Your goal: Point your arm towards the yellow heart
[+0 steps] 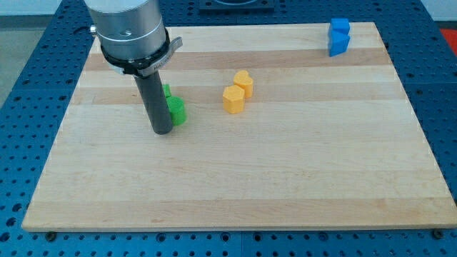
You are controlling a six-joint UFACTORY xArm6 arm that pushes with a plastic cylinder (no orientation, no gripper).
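The tip (161, 131) is resting left of centre on the wooden board (285, 178), touching a green block (173, 109); the yellow heart (237, 91) is lying apart to its upper right.

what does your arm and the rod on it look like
A shiny silver-grey cylinder forms the arm's end, ringed at its base by a black collar with a grey bracket. Below it hangs a straight dark grey rod, round and plain, down to my tip. No cables or markings show.
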